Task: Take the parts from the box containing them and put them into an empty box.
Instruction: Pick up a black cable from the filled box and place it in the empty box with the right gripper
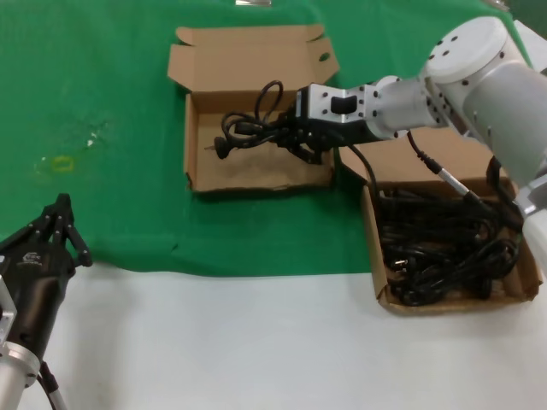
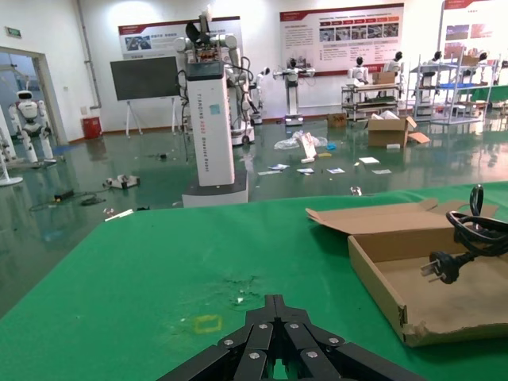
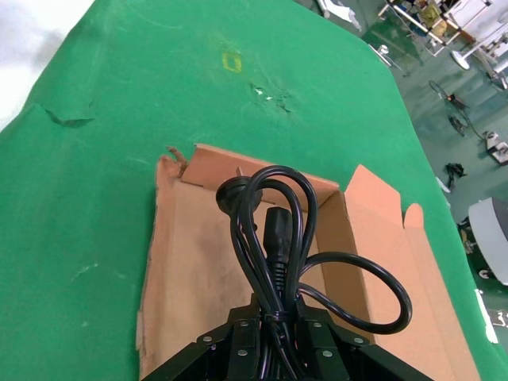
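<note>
Reaching across from the right, the right end effector [image 1: 301,137] is clamped on a cord bundle [image 1: 249,128] and holds it over the open empty box [image 1: 205,175] on the green cloth [image 1: 102,102]. The bundle hangs in the air above the box's bare cardboard floor, its plug [image 1: 224,150] pointing toward the box's left wall and one loop standing up near the back flap. The wrist camera shows the fingers pinched tight at the bundle's bound middle. To the right, near the edge of the cloth, the full box [image 1: 383,286] holds a tangled heap of black cords [image 1: 444,248]. The left end effector [image 1: 60,224] is parked low at the near left over the green cloth, fingers drawn together and holding nothing.
</note>
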Controlling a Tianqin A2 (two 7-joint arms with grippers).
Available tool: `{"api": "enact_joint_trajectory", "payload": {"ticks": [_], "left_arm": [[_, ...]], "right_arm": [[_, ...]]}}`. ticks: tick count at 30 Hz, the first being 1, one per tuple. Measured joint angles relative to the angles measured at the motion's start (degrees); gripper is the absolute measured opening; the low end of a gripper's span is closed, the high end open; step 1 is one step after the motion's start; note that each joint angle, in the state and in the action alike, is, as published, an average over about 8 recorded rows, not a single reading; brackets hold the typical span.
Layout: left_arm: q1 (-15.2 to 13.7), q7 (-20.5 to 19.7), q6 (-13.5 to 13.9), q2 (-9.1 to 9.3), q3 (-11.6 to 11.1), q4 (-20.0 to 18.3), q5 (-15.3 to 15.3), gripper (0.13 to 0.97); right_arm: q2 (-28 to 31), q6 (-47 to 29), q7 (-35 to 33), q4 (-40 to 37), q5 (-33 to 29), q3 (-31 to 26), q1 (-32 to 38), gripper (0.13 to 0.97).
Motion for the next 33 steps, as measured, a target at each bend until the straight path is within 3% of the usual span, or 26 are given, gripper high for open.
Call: {"api": "enact_joint_trajectory", "payload": {"ticks": [6, 22, 33], "left_arm": [[0.00, 0.00, 0.00, 0.00, 0.00, 0.00, 0.00, 0.144], [0.00, 0.00, 0.00, 0.00, 0.00, 0.00, 0.00, 0.144], [0.00, 0.00, 0.00, 0.00, 0.00, 0.00, 0.00, 0.144]], "right_arm": [[-0.18, 1.91, 0.58, 1.72, 7.02, -7.06, -1.06, 0.217], [-0.24, 8.22, -0.57, 5.49, 33.50, -31.62, -3.04, 0.217], [-0.24, 11.01, -2.74, 5.90, 39.46, -36.17, -4.03, 0.217]]}}
